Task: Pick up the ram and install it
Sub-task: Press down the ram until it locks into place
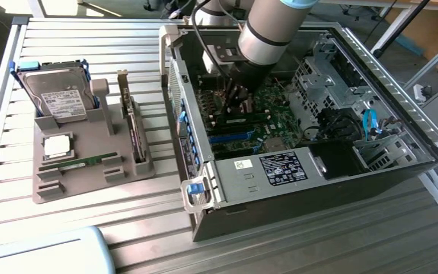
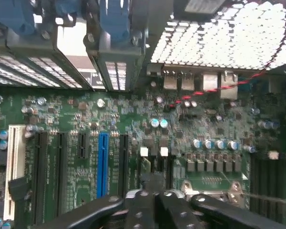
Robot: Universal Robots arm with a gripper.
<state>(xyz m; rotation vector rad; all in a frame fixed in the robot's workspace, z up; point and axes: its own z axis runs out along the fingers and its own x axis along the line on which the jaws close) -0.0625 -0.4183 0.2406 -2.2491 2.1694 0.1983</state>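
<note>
The pincer (image 2: 155, 193) is seen fully shut, its fingers pressed together, and nothing can be made out between them. It is lowered inside the open computer case (image 1: 303, 171), which lies on the slatted desk (image 1: 67, 51), and is held just above the green motherboard (image 2: 86, 109). Well apart from the pincer, outside the case, a grey parts tray (image 1: 89, 137) is noted; another ram (image 1: 78, 163) stick stands on edge in it, untouched. The pick-up is judged already done, with the ram at its slot. The grasp called for opened fingers, aligned across the thin stick's long edges.
</note>
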